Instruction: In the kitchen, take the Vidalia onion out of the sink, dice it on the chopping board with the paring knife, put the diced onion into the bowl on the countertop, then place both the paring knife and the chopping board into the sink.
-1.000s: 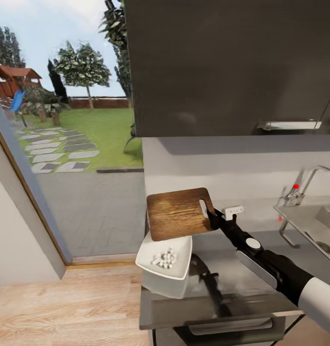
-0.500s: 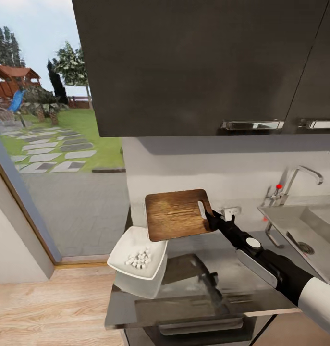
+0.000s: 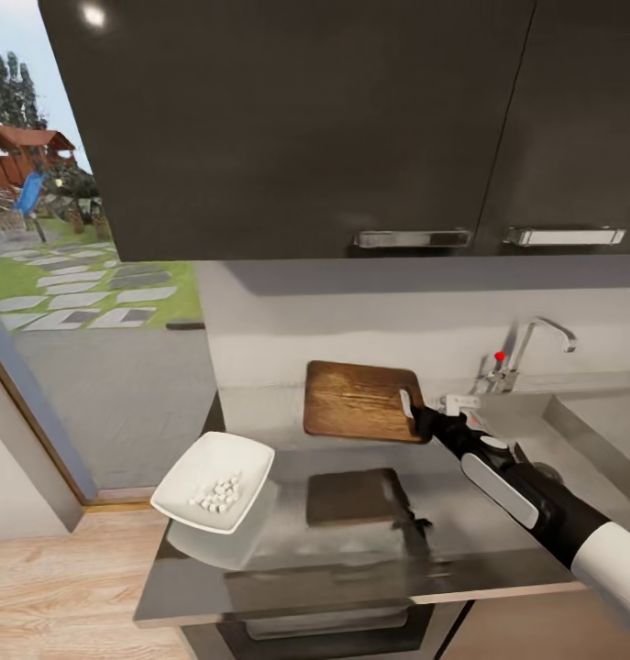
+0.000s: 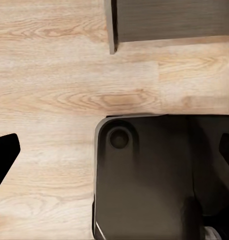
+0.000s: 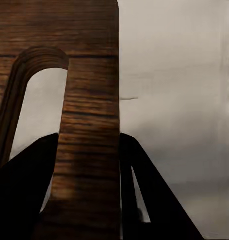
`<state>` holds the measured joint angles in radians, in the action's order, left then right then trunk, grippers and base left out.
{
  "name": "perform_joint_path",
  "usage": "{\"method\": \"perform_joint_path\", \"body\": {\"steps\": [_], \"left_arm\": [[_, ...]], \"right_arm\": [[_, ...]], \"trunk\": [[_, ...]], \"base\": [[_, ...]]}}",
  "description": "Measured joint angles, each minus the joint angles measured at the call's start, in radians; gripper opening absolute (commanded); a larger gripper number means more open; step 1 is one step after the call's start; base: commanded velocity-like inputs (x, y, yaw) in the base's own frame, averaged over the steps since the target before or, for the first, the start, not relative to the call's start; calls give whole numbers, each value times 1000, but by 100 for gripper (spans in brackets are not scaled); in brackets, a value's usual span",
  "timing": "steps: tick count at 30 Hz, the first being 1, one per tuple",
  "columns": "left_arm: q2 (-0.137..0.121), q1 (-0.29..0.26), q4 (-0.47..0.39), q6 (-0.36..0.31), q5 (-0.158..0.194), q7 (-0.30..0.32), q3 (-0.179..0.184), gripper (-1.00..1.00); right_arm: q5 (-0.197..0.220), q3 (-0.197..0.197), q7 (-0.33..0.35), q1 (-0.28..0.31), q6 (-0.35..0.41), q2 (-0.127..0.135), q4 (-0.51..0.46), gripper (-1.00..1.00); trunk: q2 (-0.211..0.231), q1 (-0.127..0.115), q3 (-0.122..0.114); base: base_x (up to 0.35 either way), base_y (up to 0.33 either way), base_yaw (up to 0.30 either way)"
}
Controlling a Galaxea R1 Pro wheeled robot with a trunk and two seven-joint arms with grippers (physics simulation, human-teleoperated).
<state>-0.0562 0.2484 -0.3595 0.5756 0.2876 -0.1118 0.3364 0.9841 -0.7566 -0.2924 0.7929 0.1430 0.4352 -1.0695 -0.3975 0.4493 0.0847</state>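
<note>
The brown wooden chopping board (image 3: pixel 360 401) hangs in the air above the grey countertop (image 3: pixel 287 555), nearly level, with its slot handle toward the sink (image 3: pixel 601 426). My right gripper (image 3: pixel 415 420) is shut on the board's handle edge. In the right wrist view the chopping board (image 5: pixel 89 100) stands between the dark fingers (image 5: pixel 29 175) of that gripper (image 5: pixel 87 155). The white bowl (image 3: pixel 191 463) sits at the countertop's left end and holds the pale diced onion (image 3: pixel 215 493). My left gripper (image 4: pixel 114 152) is open, over the wooden floor (image 4: pixel 54 90). The paring knife is out of view.
Dark wall cabinets (image 3: pixel 305 119) with metal handles hang low over the counter. The chrome tap (image 3: pixel 525 341) with its red knob stands behind the sink. A glass opening to the garden (image 3: pixel 76 293) lies to the left. My dark base (image 4: pixel 144 185) is below the left arm.
The camera has swung right, so the bowl and the garden slid left in the picture and more of the sink shows. The held board has tipped flatter and come nearer the sink.
</note>
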Motion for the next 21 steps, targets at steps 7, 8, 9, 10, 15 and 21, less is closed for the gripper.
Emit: {"method": "perform_joint_path", "body": {"steps": [7,8,9,10,15,21], "left_arm": [[5,0,3,0,0,1,0,100],[5,0,3,0,0,1,0,100],[6,0,3,0,0,1,0,100],[6,0,3,0,0,1,0,100],[7,0,9,0,0,0,0,100],[7,0,12,0,0,0,0,100]], "right_arm": [[69,0,-218,0,1,-2,-6,-100],[71,0,-236,0,1,-2,-8,-100],[72,0,-252,0,1,-3,-10,-100],[73,0,-268,0,1,-3,-11,-100],[76,1,-394,0,-1,-5,-15,-100],[69,94,-520,0,-6,-54,-18,-100]], "trunk": [[0,0,0],[0,0,0],[0,0,0],[0,0,0],[0,0,0],[0,0,0]], "base": [[0,-317,0],[0,-317,0],[0,-317,0],[0,-317,0],[-1,-317,0],[-60,-317,0]]}}
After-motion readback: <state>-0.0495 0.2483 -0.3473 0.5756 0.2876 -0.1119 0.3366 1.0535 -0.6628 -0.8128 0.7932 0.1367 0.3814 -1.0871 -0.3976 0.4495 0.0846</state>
